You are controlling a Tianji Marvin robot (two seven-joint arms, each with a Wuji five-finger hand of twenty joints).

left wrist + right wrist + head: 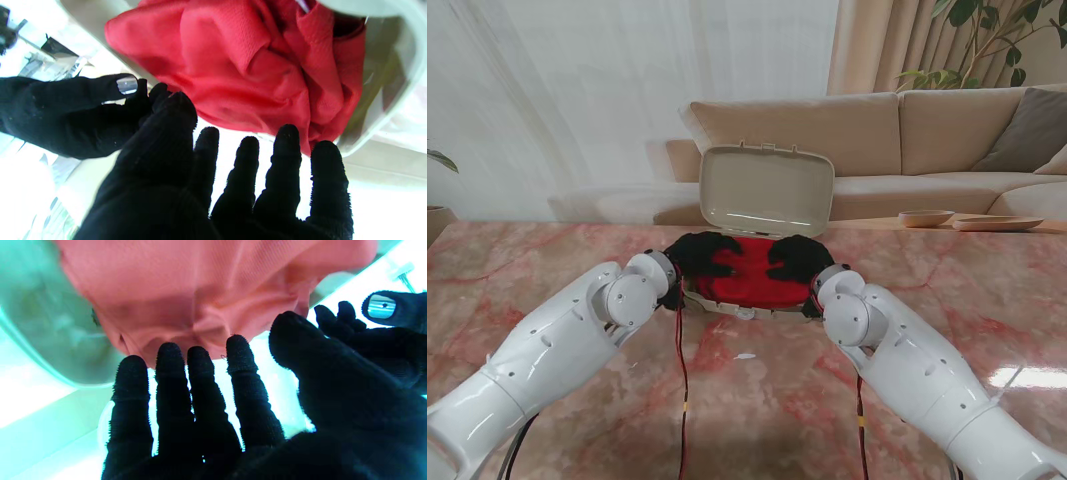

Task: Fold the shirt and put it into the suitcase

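Left hand [702, 255] and right hand [799, 259], fingers spread and empty, hover over the red shirt [752, 272] in the suitcase [766, 190].

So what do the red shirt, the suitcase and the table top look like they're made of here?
The red shirt looks like a thin knit mesh fabric, matte: a fine woven texture and soft crumpled folds show. The suitcase seems to be hard moulded plastic, beige and smooth, with light streaks on the open lid. The table top looks like polished pink marble, veined and glossy with reflections; it could be an imitation.
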